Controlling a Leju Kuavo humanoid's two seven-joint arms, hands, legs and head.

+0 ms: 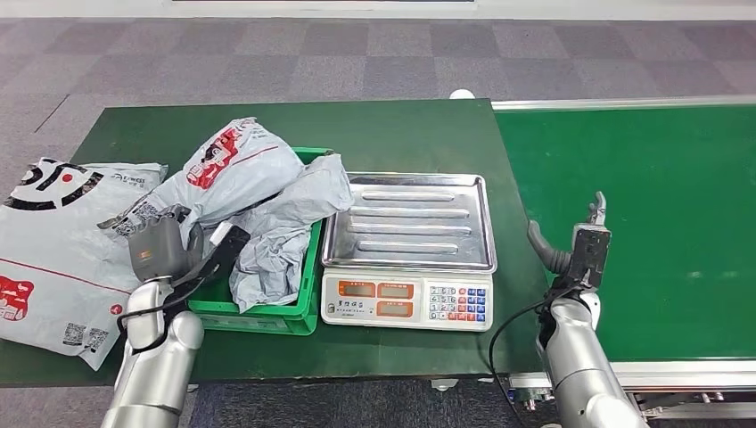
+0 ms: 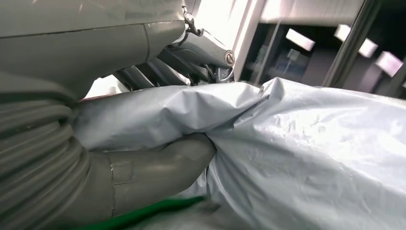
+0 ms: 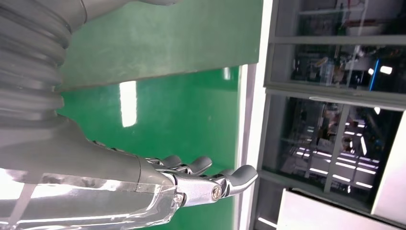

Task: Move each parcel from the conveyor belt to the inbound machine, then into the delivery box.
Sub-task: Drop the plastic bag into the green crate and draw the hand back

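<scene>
The left hand pinches a crumpled grey plastic parcel heaped over the green plastic crate just left of the steel-topped scale, so releasing may let it slide out, while the right hand hangs spread, grasping nothing.

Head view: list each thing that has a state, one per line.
Left hand: gripping the grey parcel at the crate.
Right hand: open, holding nothing, over the conveyor belt.
Green crate: overfilled with parcels.
Scale: tray bare.
Conveyor belt: no parcel on the visible part.
</scene>
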